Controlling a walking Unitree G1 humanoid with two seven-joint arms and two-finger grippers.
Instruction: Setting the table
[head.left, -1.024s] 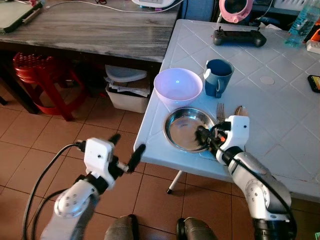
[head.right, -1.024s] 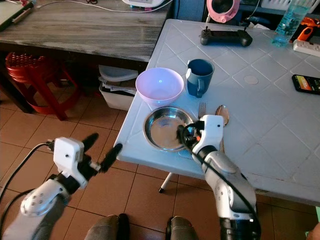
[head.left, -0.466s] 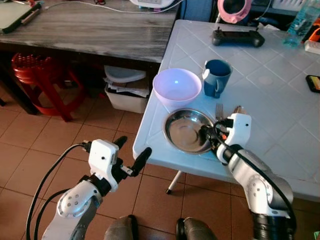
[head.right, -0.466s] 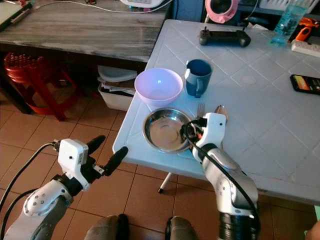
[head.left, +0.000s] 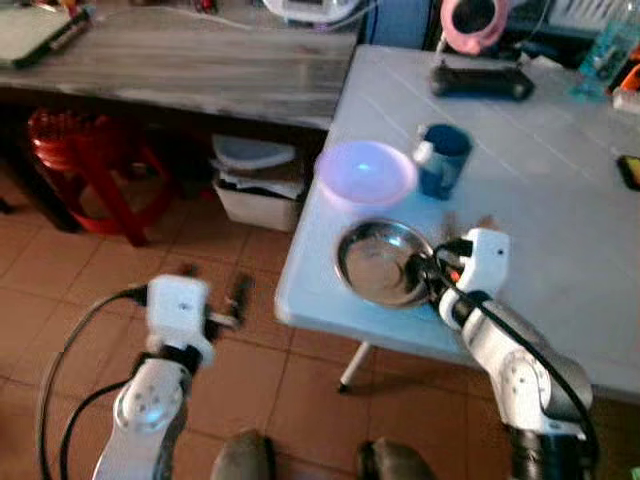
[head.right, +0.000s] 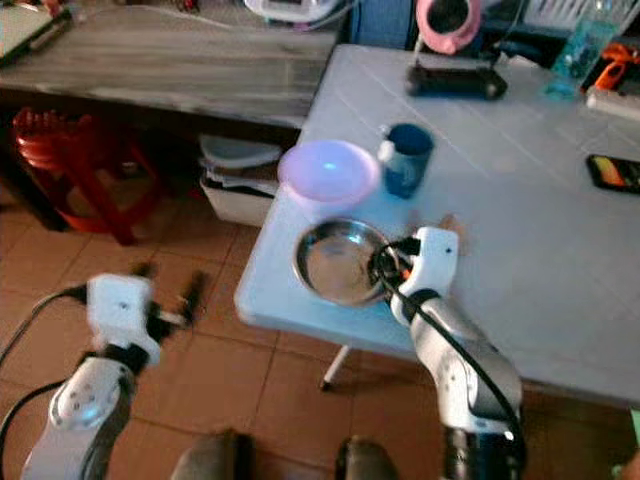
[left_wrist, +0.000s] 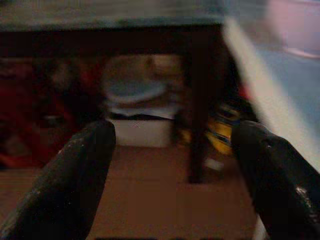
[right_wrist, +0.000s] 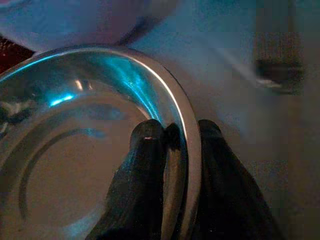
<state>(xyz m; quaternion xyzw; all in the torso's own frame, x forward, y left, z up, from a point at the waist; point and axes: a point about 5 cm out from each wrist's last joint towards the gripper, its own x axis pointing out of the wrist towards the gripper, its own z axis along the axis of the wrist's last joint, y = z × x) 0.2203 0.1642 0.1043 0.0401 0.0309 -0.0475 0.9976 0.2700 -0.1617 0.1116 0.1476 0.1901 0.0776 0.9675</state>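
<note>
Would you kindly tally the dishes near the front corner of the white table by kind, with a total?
Steel plates: 1, its rim pinched by the right gripper
Pink bowls: 1
Blue mugs: 1
Total: 3
The cutlery beside the plate is too blurred to count.

- Left arm (head.left: 150, 400): rounded silver segments, white boxy wrist block, black cable looping alongside.
- Right arm (head.left: 510, 355): same silver build, white wrist block, black and orange wiring.
- Fingers (left_wrist: 80, 175): long, black, matte, with rounded tips.
</note>
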